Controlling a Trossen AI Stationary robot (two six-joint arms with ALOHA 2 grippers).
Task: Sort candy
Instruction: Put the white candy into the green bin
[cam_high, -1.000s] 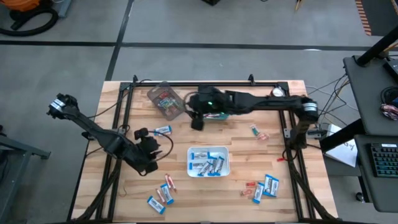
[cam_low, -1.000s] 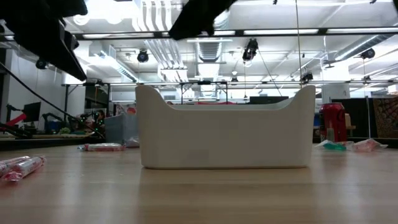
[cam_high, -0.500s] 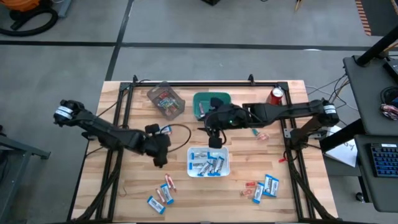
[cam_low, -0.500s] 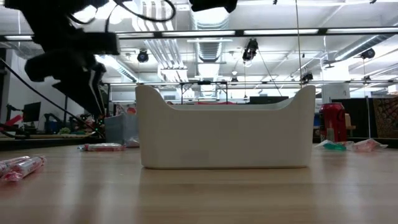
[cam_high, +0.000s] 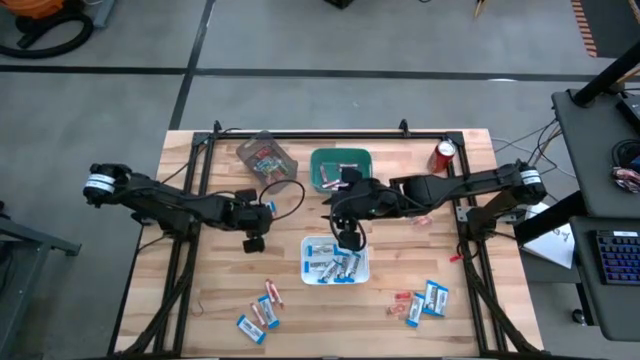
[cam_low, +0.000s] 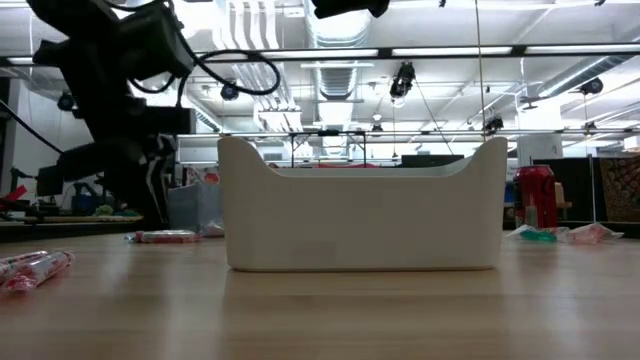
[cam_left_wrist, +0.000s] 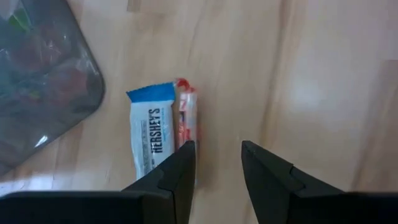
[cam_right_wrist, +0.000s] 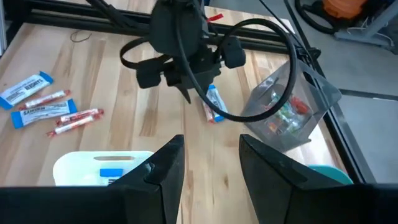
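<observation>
Your candy: blue-and-white packets, pinkish sticks, lying flat in scattered clusters on the wood; several more binned.

Pale planked wood with a smooth, matt finish forms the table. A matt white plastic bin sits beside a clear, glossy plastic tub and shiny blue-and-white candy wrappers. Black metal rails frame it.

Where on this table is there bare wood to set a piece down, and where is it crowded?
Bare wood lies between the white bin and the right candy cluster. Crowded: around the clear container and green tray, where both grippers work.
</observation>
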